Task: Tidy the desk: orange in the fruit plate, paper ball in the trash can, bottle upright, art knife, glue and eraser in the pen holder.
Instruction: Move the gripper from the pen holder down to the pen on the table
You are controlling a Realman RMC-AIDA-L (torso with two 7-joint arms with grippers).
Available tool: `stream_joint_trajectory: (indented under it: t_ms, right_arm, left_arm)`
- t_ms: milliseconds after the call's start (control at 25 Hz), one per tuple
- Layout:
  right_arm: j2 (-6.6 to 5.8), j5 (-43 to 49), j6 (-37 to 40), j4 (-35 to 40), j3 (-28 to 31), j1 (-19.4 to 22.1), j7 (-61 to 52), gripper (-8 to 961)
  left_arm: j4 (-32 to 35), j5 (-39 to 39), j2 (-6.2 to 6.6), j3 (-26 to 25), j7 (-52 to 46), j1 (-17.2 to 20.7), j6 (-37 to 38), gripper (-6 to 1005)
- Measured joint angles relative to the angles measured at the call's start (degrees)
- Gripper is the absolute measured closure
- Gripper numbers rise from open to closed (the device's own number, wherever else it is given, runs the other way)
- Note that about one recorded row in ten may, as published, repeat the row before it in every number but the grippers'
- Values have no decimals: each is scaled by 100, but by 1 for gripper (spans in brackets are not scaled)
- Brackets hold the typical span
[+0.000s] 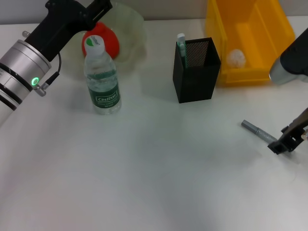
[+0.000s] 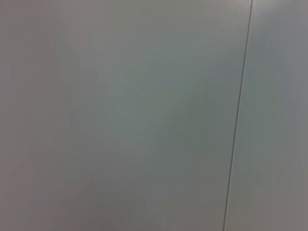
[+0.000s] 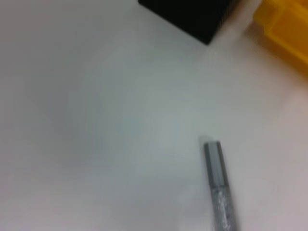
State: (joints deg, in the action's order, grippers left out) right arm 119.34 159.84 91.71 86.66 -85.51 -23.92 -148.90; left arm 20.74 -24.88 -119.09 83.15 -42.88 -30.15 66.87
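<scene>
You are looking at a plain white desk (image 1: 144,183) that fills nearly the whole head view, matte, with soft even light and faint shadows. Along its far edge you see a strip of pale wall (image 1: 163,8). Your left wrist view gives only a flat grey-green panel (image 2: 120,115) crossed by one thin dark seam (image 2: 239,115).

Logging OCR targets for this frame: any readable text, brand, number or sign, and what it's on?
"C'estbon": white lettering on the dark green label of the bottle, read from the head view and slightly blurred, so the spelling is approximate.
Smaller print on that label: too small to read.
Nothing legible anywhere else, including both wrist views.
</scene>
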Motion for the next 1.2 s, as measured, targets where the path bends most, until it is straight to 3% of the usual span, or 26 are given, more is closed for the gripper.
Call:
stream_joint_trajectory:
  t_ms: [720, 920, 1200]
  right_arm:
    - [-8, 10, -264, -740, 78, -84, 204, 472]
    - [-15, 8, -361, -750, 91, -46, 204, 563]
    - [-17, -4, -396, -783, 228, -50, 229, 596]
  left_arm:
    - [-8, 0, 0, 8, -1, 27, 1, 213]
    - [-9, 0, 0, 8, -1, 18, 0, 213]
    - [-9, 0, 1, 9, -1, -20, 0, 214]
